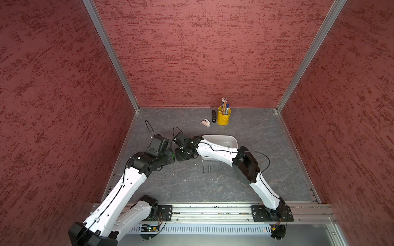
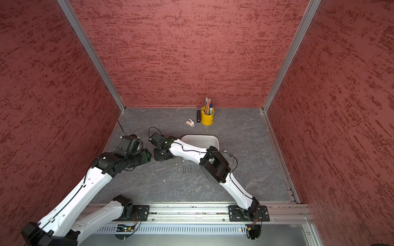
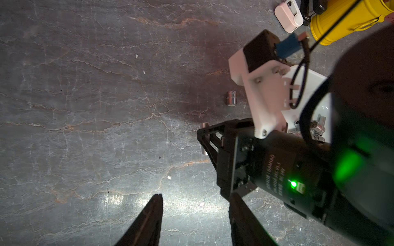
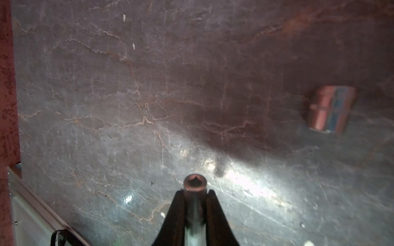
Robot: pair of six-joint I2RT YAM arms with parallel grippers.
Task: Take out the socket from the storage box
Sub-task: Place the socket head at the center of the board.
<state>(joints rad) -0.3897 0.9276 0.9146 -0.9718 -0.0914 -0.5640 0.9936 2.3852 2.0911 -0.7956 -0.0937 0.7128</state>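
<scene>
A slim metal socket with a hex opening is clamped between my right gripper's dark fingers, just above the grey stone table. In the left wrist view its end sticks out beside the right gripper. The white storage box lies behind the right forearm, to the right of the gripper; more sockets lie inside it. My left gripper is open over bare table, close to the right one. The left wrist hides it from above.
A short socket lies on the table near the grippers. Two thin sockets lie in front of the box. A yellow pen cup, black stapler and pale pink object stand at the back. Red walls enclose the table.
</scene>
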